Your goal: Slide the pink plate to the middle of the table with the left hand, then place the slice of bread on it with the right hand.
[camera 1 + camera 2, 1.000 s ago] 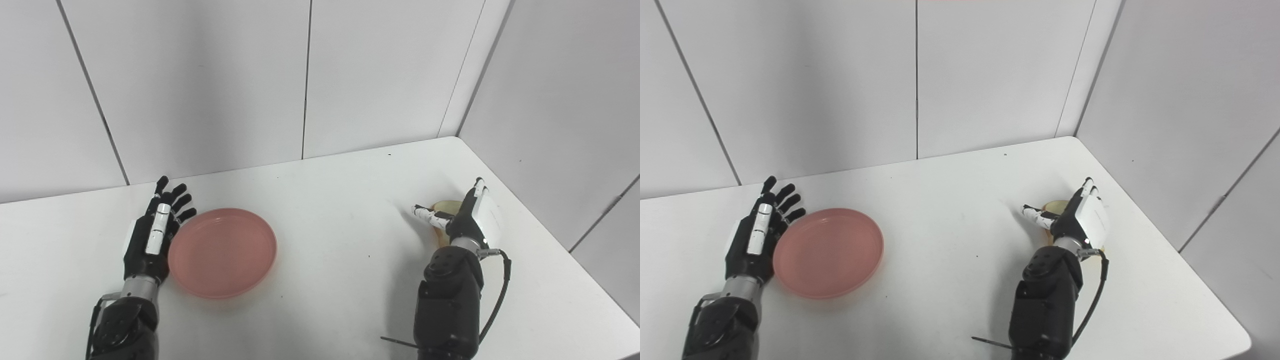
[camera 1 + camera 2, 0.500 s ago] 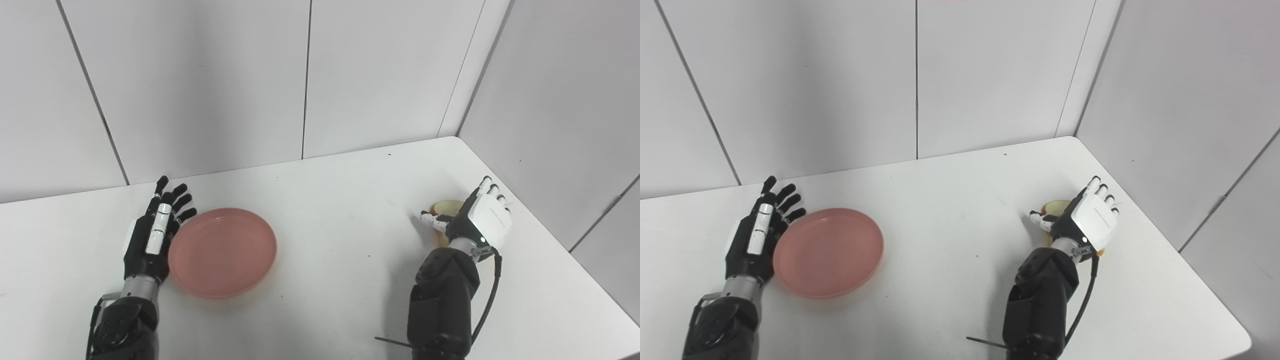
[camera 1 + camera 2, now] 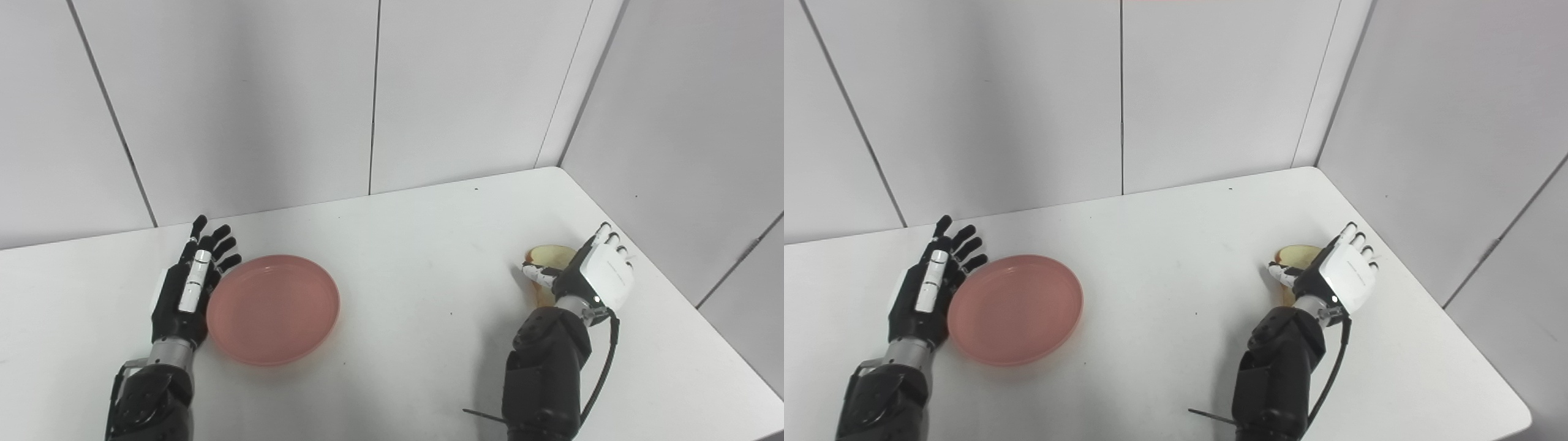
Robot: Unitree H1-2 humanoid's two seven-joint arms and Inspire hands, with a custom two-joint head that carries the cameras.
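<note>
Pink plate (image 3: 272, 309) beside the open left robot hand (image 3: 190, 288) — bread (image 3: 1295, 256) clearer right-eye, under the spread, empty right robot hand (image 3: 1338, 275)

The bench (image 3: 416, 245) is white and smooth, set into a corner where pale panelled walls (image 3: 257, 98) meet its far edge and its right edge. A few small dark specks dot its top. 2 things lie directly on it. A pink plate (image 3: 272, 309) sits flat on the left part, round and shallow with a low raised rim, well short of the bench's middle. A slice of bread (image 3: 548, 257) lies on the right part, near the right edge; it is pale with a browner crust, and only its far portion shows, the rest being hidden. The plate and the bread are well apart, with bare white top between them.
</note>
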